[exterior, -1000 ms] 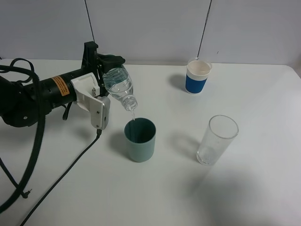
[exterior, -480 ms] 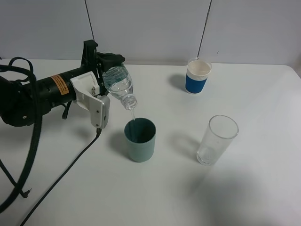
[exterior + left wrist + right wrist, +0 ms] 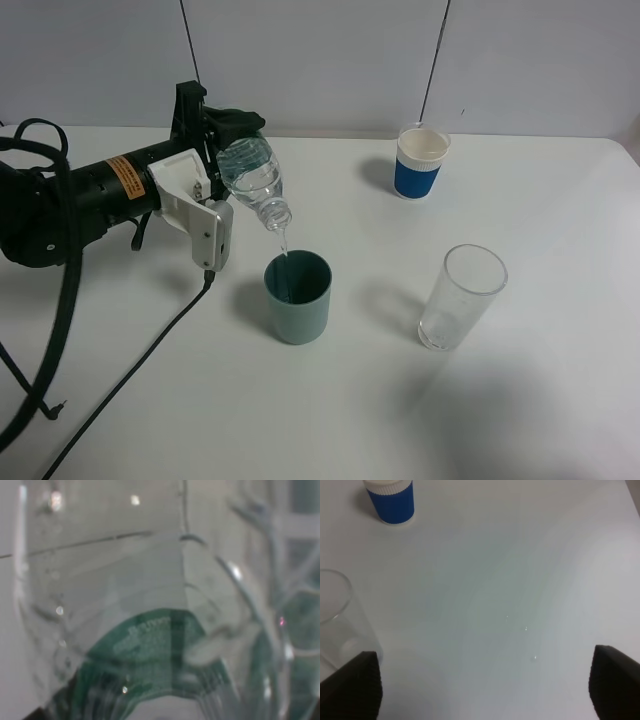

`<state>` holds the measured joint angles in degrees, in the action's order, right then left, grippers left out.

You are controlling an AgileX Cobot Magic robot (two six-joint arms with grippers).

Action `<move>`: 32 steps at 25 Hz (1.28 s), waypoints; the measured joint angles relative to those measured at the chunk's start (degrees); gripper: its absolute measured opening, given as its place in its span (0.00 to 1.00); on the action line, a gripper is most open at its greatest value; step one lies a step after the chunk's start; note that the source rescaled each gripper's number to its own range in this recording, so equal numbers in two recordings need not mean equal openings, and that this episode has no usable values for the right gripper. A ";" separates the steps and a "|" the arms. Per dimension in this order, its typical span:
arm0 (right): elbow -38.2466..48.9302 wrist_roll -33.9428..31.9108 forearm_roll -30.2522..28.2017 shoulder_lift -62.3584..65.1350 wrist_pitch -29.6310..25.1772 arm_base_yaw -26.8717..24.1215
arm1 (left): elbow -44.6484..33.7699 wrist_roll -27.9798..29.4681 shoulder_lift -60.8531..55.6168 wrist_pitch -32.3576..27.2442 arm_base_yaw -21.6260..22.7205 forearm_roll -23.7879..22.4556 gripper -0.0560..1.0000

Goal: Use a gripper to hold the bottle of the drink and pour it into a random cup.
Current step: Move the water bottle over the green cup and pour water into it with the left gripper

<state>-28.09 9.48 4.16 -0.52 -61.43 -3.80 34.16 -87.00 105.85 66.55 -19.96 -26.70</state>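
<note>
Your left gripper [image 3: 225, 180] has its jaws clamped on the bottle [image 3: 250, 178]: both fingers are black. The bottle is held off the table, tipped with its neck down and to the right. Its open mouth sits just above the cup [image 3: 298, 297], over the far-left part of the rim, not touching it. A thin stream [image 3: 283, 243] runs from the mouth into the cup. Clear liquid shows in the bottle's lower shoulder.

In the left wrist view the bottle [image 3: 150, 605] fills the frame. You see its clear ribbed wall and a blurred green label [image 3: 150, 645]; the jaws don't show there.

The cup stands upright on the white table [image 3: 560, 220], left of centre, dark inside; I cannot tell the fill level.

The black arm [image 3: 60, 210] lies across the left side, with an orange sticker [image 3: 124, 178] on top and black cables [image 3: 150, 360] trailing toward the near left.

Your right gripper [image 3: 485, 690] has its jaws wide apart, dark fingertips [image 3: 355, 685] with bare table between them.

The clear glass [image 3: 460, 297] [image 3: 337, 615] stands upright to the right of the cup, well apart. The white cup with a blue sleeve [image 3: 418, 162] [image 3: 390, 497] stands at the far right of centre.
</note>
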 joint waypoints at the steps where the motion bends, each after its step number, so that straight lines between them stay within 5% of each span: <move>1: 0.00 0.00 0.00 0.00 0.00 0.00 | -0.13 0.00 0.00 -0.27 0.00 0.20 0.11; 32: 0.00 0.00 0.00 0.00 0.00 0.00 | -1.87 -4.71 -0.27 1.29 0.00 2.74 0.11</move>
<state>-28.09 9.48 4.16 -0.52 -61.43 -3.80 32.28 -91.71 105.58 67.84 -19.96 -23.96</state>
